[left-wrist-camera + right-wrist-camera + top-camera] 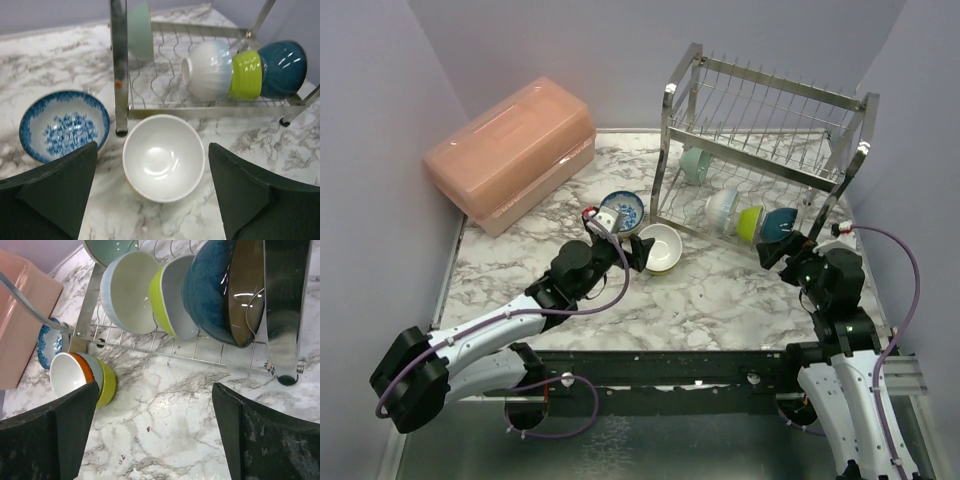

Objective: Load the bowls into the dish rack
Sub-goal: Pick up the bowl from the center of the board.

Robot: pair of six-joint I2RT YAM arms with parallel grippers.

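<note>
The dish rack point(665, 150) is a tall, two-tier frame of chrome tube and wire, standing at the back right of the marble worktop point(720, 290). On its lower tier a mint green bowl point(696, 165) stands on edge by itself. A white ribbed bowl point(722, 208), a lime bowl point(750, 221) and a teal bowl point(779, 224) stand on edge, packed together. Just beside the rack's front left post, a blue-and-white patterned bowl point(623, 210) and a stack of nested bowls, the top one white inside and orange outside point(660, 247), sit upright on the worktop.

left arm point(480, 340) and right arm point(855, 390): white shells between bulky, rounded black joints. a thin purple cable point(610, 298) loops along the left arm, and another arcs beside the right. left tool point(618, 238) and right tool point(782, 247) have broad, dark matte fingers.
</note>
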